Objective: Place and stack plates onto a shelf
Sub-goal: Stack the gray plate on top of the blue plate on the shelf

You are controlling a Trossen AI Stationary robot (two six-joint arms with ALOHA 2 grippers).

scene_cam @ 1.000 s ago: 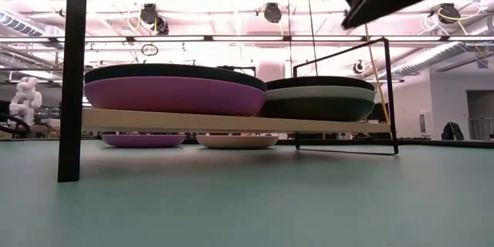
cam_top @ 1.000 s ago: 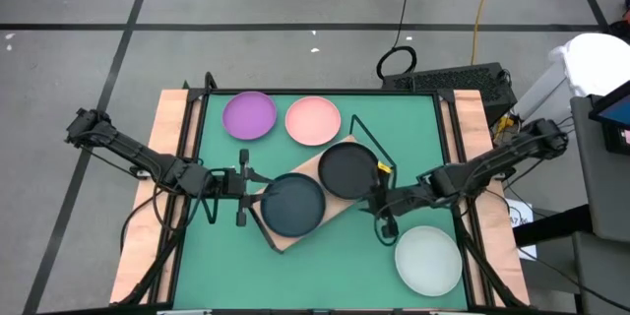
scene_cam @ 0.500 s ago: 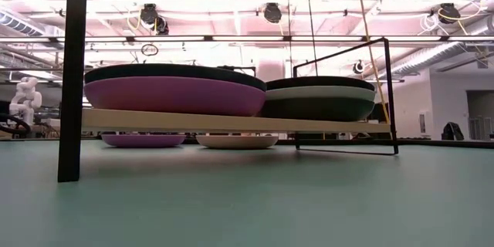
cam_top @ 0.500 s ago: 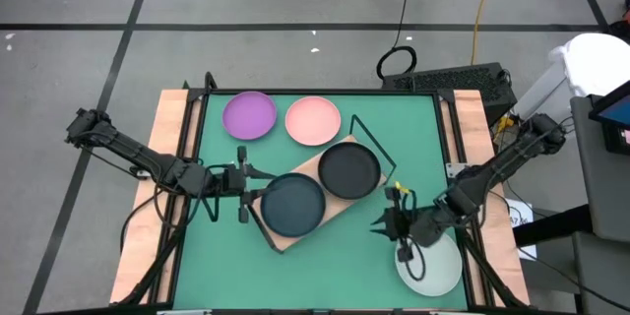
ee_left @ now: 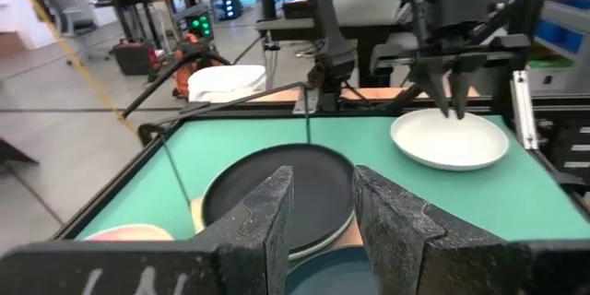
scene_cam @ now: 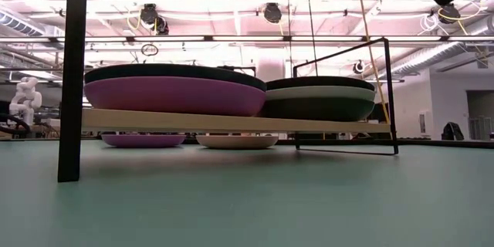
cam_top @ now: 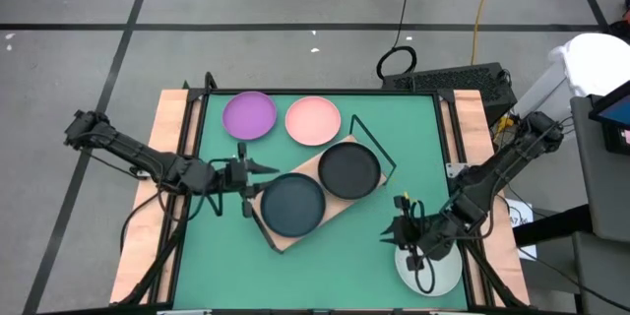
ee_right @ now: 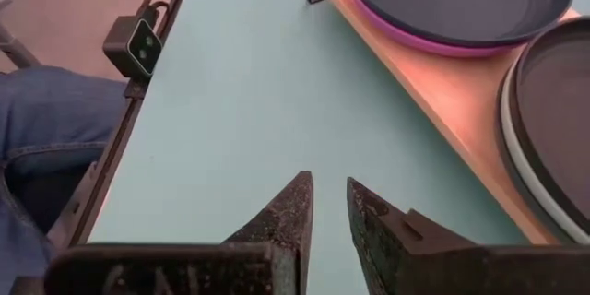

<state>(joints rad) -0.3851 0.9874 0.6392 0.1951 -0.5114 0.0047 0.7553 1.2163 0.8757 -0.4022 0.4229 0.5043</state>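
Observation:
The wooden shelf (cam_top: 330, 207) lies slantwise mid-table. On it a dark teal plate (cam_top: 292, 204) rests on a purple one (scene_cam: 174, 96), and a black plate (cam_top: 348, 170) tops a pale one and a teal one (scene_cam: 320, 106). A pale mint plate (cam_top: 433, 271) lies flat on the table near the near-right corner. My right gripper (cam_top: 409, 244) hovers over its left part, fingers slanting down toward the table's middle and narrowly open (ee_right: 329, 189). My left gripper (cam_top: 258, 172) waits at the shelf's left end, slightly open (ee_left: 323, 207), pointing at the stacks.
A purple plate (cam_top: 248, 115) and a pink plate (cam_top: 313, 120) lie side by side on the table near its far edge. Black wire frames (scene_cam: 73, 77) stand at the shelf's ends. A person's jeans-clad leg (ee_right: 46, 120) shows beside the table. Bare green tabletop (cam_top: 335, 271) lies nearer than the shelf.
My right gripper has left the black plate on the shelf, swung toward the table's near-right corner and come over the pale mint plate. My left gripper has shifted slightly toward the far edge. No plate has moved.

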